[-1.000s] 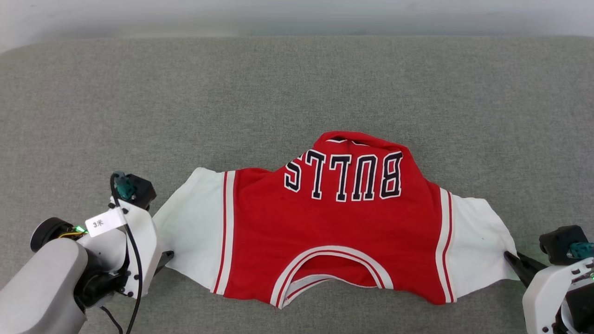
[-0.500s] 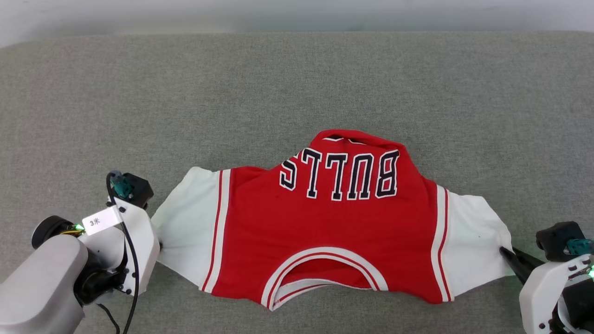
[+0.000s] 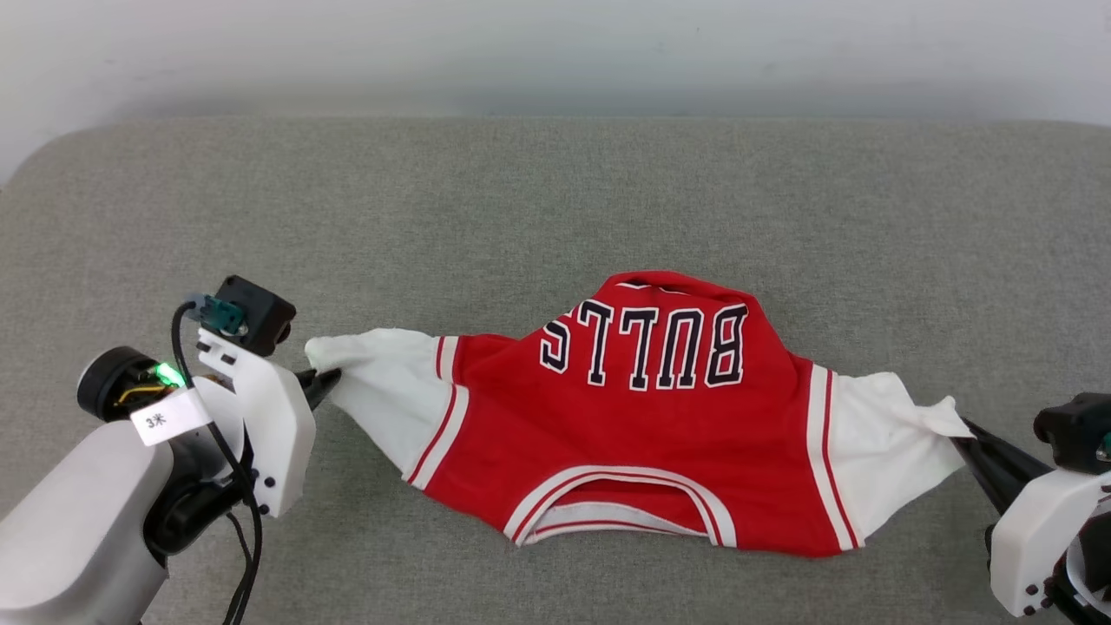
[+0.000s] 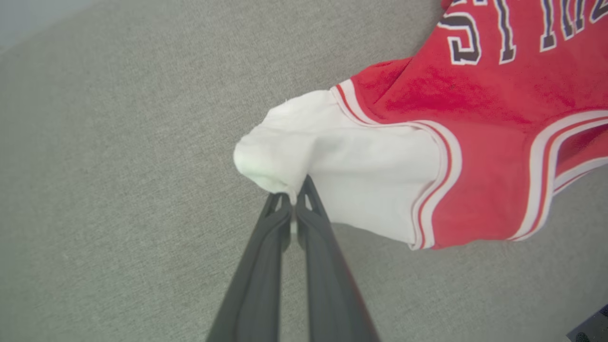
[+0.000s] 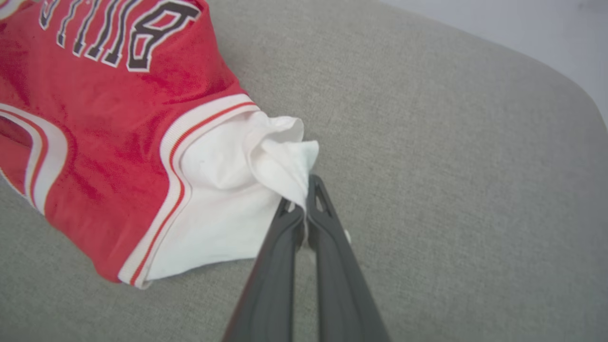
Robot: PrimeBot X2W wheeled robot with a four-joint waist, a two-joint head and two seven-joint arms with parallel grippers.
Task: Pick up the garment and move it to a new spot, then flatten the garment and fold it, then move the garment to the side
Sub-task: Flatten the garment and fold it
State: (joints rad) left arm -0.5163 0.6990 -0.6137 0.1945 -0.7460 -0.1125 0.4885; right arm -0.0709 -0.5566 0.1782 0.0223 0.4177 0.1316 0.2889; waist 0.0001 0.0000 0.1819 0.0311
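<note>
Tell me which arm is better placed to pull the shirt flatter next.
Probably the right. The sleeve of the garment pinched in the right gripper is crumpled and slack; the one in the left gripper looks drawn out.

One garment (image 3: 642,434), one grey mat (image 3: 555,200); two white sleeves (image 3: 386,395), one within the jaws of the left gripper (image 4: 294,194), one within the right gripper (image 5: 300,194).

I've got the red shirt (image 3: 642,434) stretched sideways across the grey fabric surface (image 3: 555,200), "BULLS" lettering face up but upside down to me, striped neck opening nearest me. Both white sleeves are drawn outward, their ends bunched to points.
</note>
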